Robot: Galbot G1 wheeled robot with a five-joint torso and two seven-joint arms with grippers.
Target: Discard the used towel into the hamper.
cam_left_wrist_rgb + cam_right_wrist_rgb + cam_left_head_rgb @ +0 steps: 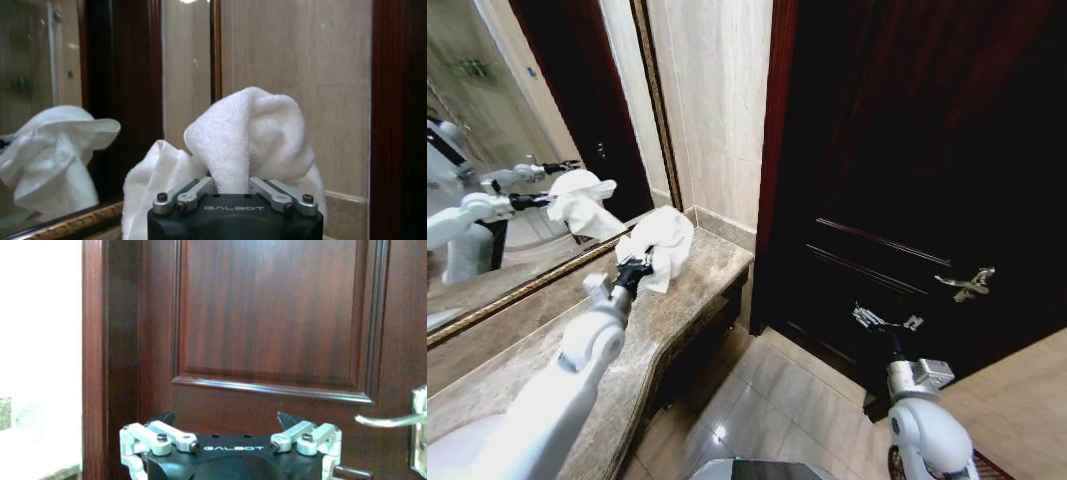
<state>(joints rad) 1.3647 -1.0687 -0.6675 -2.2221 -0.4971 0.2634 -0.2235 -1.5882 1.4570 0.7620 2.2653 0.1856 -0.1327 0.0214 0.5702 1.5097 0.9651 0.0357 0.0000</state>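
Near right, right gripper (885,321) idle with fingers spread, facing the dark door (273,315). Farther left, over the marble counter (697,275), left gripper (639,262) clamped on the white towel (660,243), bunched upward beside the mirror (517,130). Hamper's direction: cannot tell.

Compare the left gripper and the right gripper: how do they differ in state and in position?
The left gripper is shut on the white towel above the marble counter; the right gripper is open and empty, facing the dark wooden door. Both are the same black model.
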